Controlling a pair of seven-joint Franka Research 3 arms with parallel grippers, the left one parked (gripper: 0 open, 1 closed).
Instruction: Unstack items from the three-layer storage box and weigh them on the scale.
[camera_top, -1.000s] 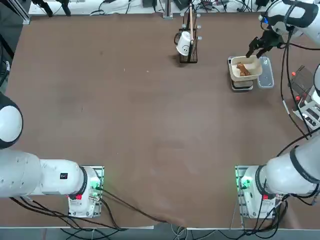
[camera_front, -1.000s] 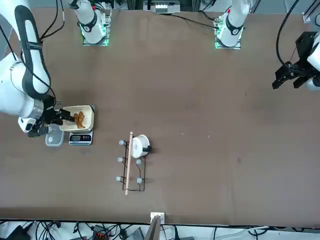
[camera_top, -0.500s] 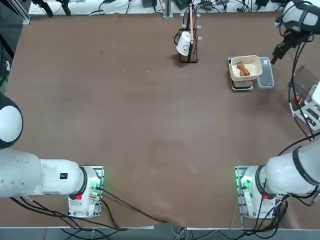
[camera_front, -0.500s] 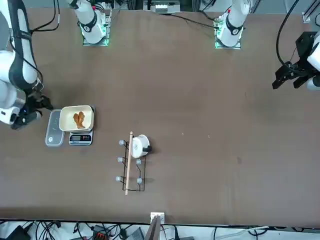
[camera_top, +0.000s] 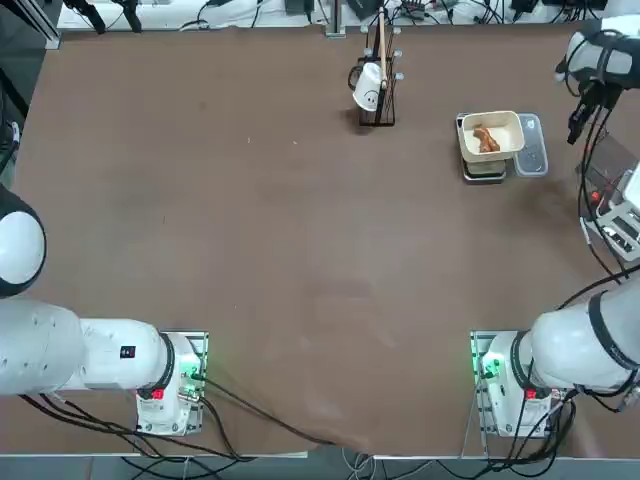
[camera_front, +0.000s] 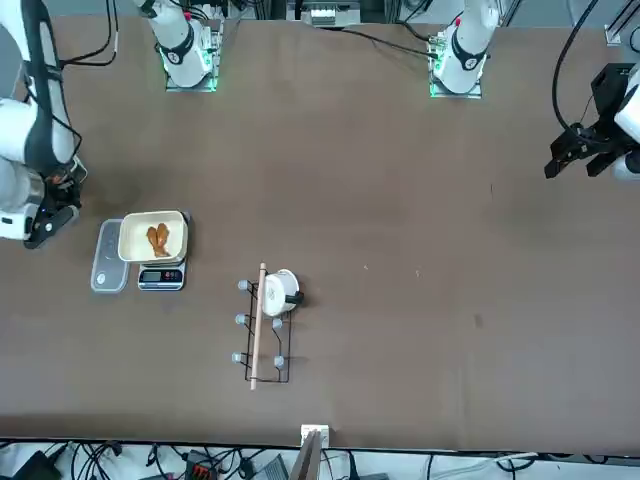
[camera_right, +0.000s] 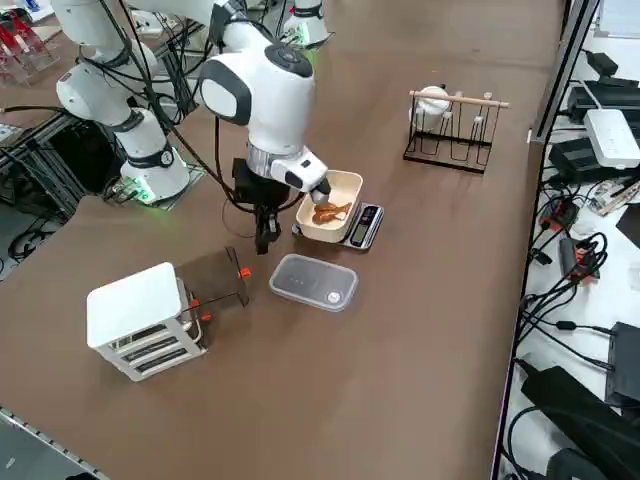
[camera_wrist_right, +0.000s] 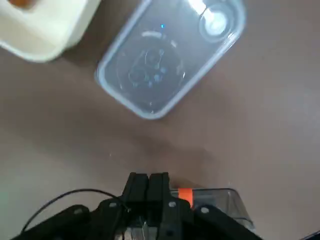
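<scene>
Here the right gripper hangs fully closed, holding nothing.

This is a robot lab. Two white robot arms are bolted to a big brown desk. Lots of black cables and grey boxes lie beside the desk, and metal frames stand close by.
</scene>
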